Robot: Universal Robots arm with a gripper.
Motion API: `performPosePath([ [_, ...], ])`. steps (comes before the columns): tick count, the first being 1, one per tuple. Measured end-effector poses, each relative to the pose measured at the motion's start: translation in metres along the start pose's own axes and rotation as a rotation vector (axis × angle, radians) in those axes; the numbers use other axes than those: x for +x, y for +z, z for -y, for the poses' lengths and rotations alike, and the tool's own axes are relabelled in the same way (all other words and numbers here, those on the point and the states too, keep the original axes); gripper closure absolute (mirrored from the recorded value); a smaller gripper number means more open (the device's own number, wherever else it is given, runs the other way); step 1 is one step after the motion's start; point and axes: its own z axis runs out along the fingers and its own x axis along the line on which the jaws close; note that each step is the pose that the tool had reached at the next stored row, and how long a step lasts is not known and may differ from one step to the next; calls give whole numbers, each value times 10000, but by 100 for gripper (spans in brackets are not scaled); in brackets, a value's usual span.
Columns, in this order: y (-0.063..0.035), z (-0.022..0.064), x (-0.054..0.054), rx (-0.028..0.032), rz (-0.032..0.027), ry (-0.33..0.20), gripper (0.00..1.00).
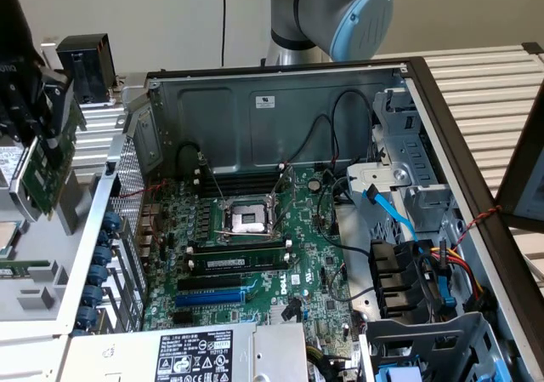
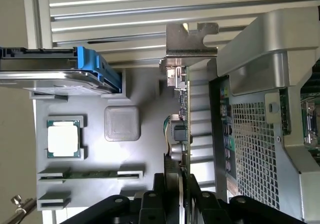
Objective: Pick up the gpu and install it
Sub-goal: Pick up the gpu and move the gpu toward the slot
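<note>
The gpu [image 1: 48,171] is a green card hanging edge-down outside the open computer case [image 1: 280,101], at the exterior view's left. My gripper [image 1: 42,139] is shut on it from above. In the wrist view the gpu [image 2: 184,104] is seen edge-on between my black fingers [image 2: 170,184], and my gripper [image 2: 182,183] clamps the board. Its silver end bracket [image 2: 192,39] points away from me. The card hangs above the grey parts tray [image 2: 145,149], just beside the case's perforated rear wall [image 2: 255,149]. The motherboard [image 1: 255,254] lies flat inside the case, with a blue slot [image 1: 208,297] near its front.
The tray holds a hard drive in a blue bracket [image 2: 60,74], a processor chip [image 2: 63,138], a translucent square cover [image 2: 121,123] and a memory stick [image 2: 92,174]. Inside the case are a power supply [image 1: 195,356], a drive cage [image 1: 408,169] and loose cables [image 1: 442,271].
</note>
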Motion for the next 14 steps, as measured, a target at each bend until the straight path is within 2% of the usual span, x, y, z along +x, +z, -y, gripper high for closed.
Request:
performPosePath([
  [4,-95,-5,-13,27,-227,7,72],
  [5,-132,-7,-21,32,-266,9,72],
  [8,-265,-19,-93,33,-281,9,72],
  [14,-529,-53,-311,36,-302,10,72],
])
